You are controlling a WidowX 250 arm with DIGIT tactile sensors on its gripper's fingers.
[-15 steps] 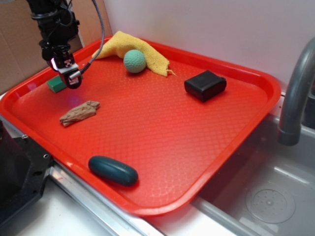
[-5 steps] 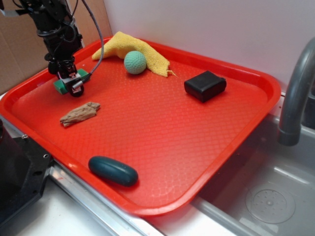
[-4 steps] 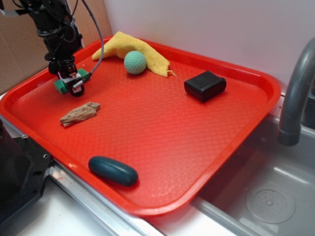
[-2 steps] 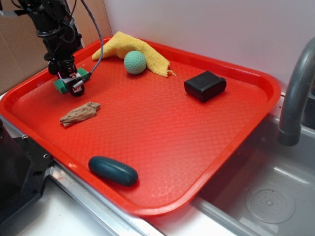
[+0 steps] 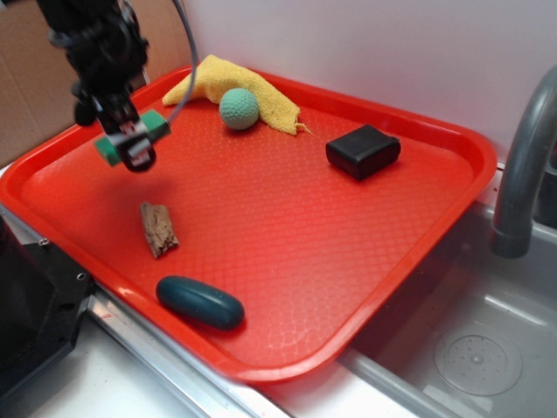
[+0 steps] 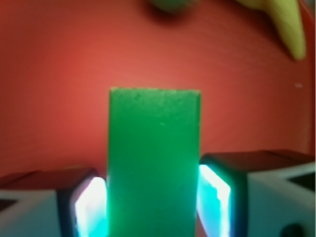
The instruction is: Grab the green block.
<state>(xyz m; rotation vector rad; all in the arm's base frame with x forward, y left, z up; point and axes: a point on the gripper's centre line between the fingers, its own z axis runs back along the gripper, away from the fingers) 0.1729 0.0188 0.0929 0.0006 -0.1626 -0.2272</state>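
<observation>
Fingers (image 6: 212, 192) press flat against both long sides of the green block (image 6: 154, 163), one pad on each side, with no gap seen in the wrist view; the gripper (image 5: 132, 144) is clamped on it. Pad faces glow cyan from reflected light and their edges are blurred. Fingertip ends and the block's near end are cut off by the lower frame edge in that view.

Items, largest first:

Red tray (image 5: 348, 252): fully seen in the exterior view; only its textured floor and a strip of its rim show in the wrist view.

Sink basin (image 5: 487, 348) and grey faucet (image 5: 522, 165): both cut off at the right frame edge.

Yellow cloth (image 5: 218, 83): far left corner of the tray, partly hidden behind the mint dimpled ball (image 5: 238, 108), which touches it. In the wrist view the ball is a blurred sliver at the top edge.

Black box (image 5: 363, 151): far right area of the tray.

Teal oval (image 5: 200, 301): near edge of the tray.

Green block: held above the tray's left part, clear of the floor. Its long axis runs roughly level, from near-left to far-right in the exterior view; the middle is hidden by the gripper, both ends protrude.

Brown wood piece (image 5: 159, 229): lies on the tray between the gripper and the teal oval.
</observation>
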